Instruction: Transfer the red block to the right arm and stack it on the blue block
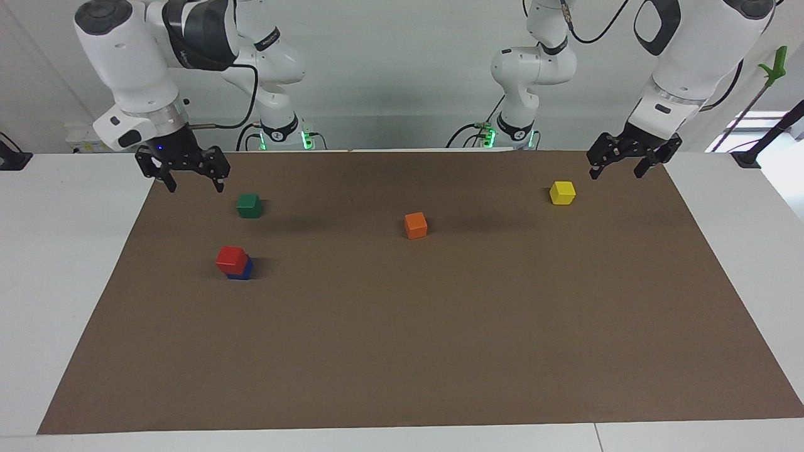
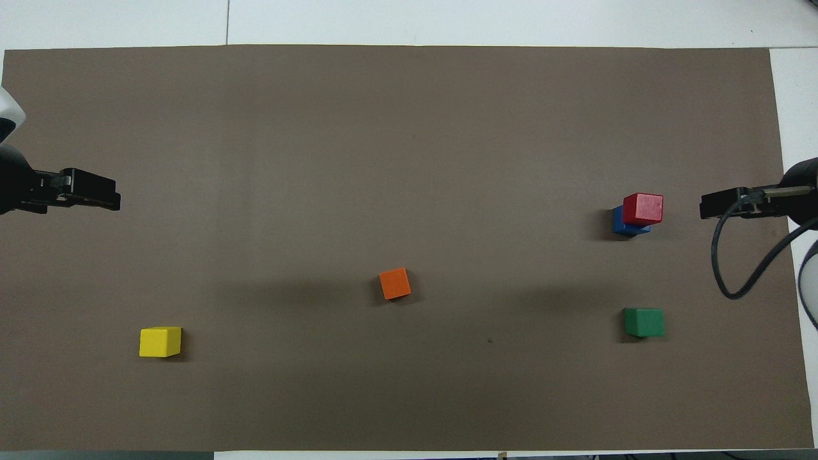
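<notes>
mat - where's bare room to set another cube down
Widest free patch: the mat farther from the robots than the orange cube. Also bare between orange and yellow cube. Crowded at the right arm's end: red block on blue block, green cube nearby.

We were in a robotics lab: two white robot arms (image 1: pixel 144 56) stood bolted at one end of a white table (image 1: pixel 56 251), cables trailing from their bases against a bare pale wall. A brown mat (image 1: pixel 440 326) covered the tabletop, with small coloured cubes (image 1: pixel 415 225) scattered on it as test pieces.
</notes>
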`<state>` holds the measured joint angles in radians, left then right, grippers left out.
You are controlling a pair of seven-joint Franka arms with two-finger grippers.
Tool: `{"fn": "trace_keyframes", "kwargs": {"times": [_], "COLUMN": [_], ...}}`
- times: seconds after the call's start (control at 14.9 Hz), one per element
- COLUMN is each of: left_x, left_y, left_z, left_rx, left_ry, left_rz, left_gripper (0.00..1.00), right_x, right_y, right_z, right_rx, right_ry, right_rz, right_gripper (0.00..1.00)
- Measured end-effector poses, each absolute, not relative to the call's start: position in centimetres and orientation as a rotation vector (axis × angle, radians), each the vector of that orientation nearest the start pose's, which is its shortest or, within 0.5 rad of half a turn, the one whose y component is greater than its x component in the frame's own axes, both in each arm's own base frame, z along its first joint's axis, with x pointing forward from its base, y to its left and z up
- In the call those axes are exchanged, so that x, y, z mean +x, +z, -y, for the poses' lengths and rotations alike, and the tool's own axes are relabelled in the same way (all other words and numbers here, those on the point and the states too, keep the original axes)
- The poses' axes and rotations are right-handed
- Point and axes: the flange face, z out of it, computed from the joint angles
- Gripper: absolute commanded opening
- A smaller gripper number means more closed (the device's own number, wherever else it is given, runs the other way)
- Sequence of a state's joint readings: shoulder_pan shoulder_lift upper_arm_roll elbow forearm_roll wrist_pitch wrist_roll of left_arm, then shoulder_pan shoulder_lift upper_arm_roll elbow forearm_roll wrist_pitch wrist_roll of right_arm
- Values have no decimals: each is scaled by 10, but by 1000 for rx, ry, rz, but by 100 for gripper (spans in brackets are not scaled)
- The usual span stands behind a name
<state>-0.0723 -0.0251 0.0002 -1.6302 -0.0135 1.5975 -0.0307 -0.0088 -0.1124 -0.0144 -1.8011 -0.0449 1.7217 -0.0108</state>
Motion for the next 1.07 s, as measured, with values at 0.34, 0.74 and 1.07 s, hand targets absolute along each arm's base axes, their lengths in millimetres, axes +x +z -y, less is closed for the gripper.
{"fn": "trace_keyframes", "kwargs": {"times": [0.34, 0.74, 1.07], "left_x": [547, 547, 547], "left_y": [613, 613, 613], "left_z": [41, 41, 41], "left_rx": [-3154, -3154, -3154], "left_ry": [13, 13, 13], "left_rz": [-64, -64, -64], "left_gripper": [100, 100, 100], "right_x": [517, 527, 543], "right_y": [626, 641, 623], "right_z": [24, 35, 31], "right_rx": [-3175, -3154, -3172], "right_ry": [68, 131, 143], "right_rz": [-41, -76, -59], "right_gripper": [100, 100, 100]}}
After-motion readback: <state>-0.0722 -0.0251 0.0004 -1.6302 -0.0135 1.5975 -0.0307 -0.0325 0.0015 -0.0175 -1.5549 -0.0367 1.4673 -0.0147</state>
